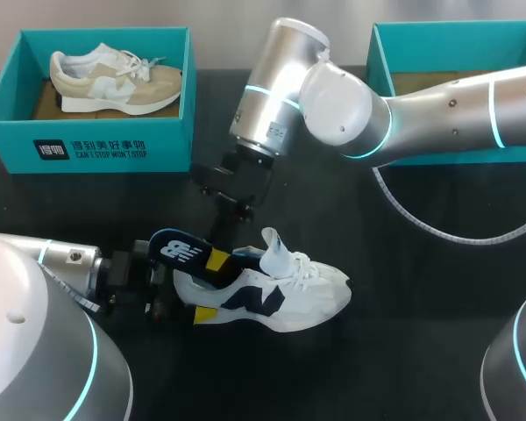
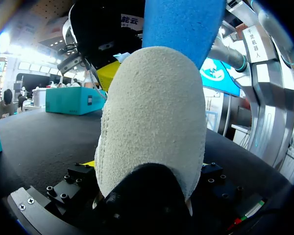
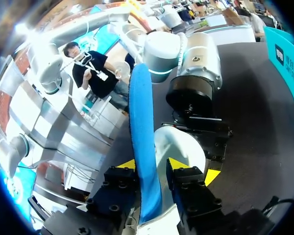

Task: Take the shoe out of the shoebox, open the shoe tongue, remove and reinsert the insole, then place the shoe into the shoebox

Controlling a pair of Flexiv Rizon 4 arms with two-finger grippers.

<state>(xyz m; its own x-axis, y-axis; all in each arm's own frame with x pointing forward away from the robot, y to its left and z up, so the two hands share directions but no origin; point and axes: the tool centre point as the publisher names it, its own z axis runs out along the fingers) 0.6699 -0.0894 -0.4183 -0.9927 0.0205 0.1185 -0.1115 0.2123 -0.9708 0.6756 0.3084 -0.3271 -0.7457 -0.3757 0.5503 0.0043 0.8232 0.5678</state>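
Shoe (image 1: 285,294) lengthwise left-right, toe rightward; heel tight in left pincer (image 1: 195,296), insole (image 1: 181,250) tight in right pincer (image 3: 152,164).

The black table (image 1: 421,351) bore a left shoebox (image 1: 88,145), a right shoebox (image 1: 383,66), and nearer, between them, a shoe (image 1: 289,298).

White shoe (image 1: 285,296) upright, navy insole (image 1: 182,252) partly out

Two teal shoeboxes stand on the bench (image 1: 421,307): the left shoebox (image 1: 88,145) and the right shoebox (image 1: 456,31). Two shoes: one beige shoe (image 1: 114,83), one white shoe (image 1: 285,294). One blue insole (image 3: 142,147). Two arms: left arm (image 1: 61,263), right arm (image 1: 333,96).
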